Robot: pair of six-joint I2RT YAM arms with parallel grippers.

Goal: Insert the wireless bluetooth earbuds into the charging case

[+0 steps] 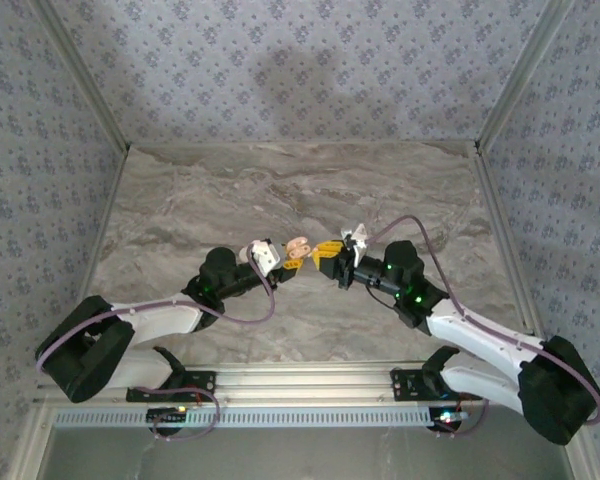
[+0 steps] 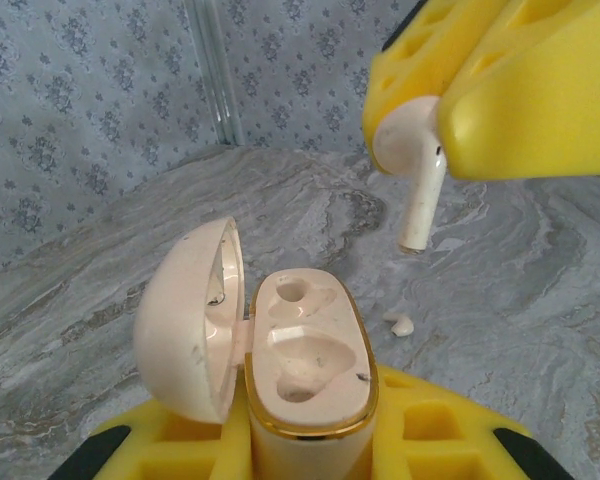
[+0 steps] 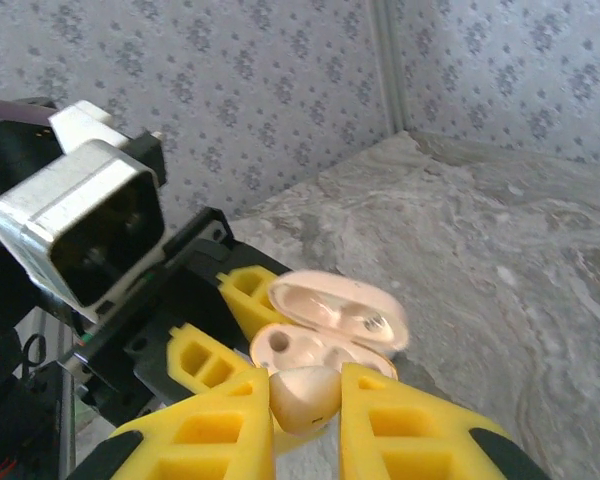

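The cream charging case stands upright with its lid swung open to the back and both hollows bare. My left gripper is shut on the case's lower body. In the top view the case sits mid-table at the left gripper. My right gripper is shut on a white earbud, just to the right of the open case. From the left wrist view this earbud hangs stem-down, above and right of the case, not touching it. A second small white earbud lies on the table.
The marble tabletop is bounded by patterned walls at the back and both sides. The two arms meet at the table's middle, the right gripper close to the case. An aluminium rail runs along the near edge.
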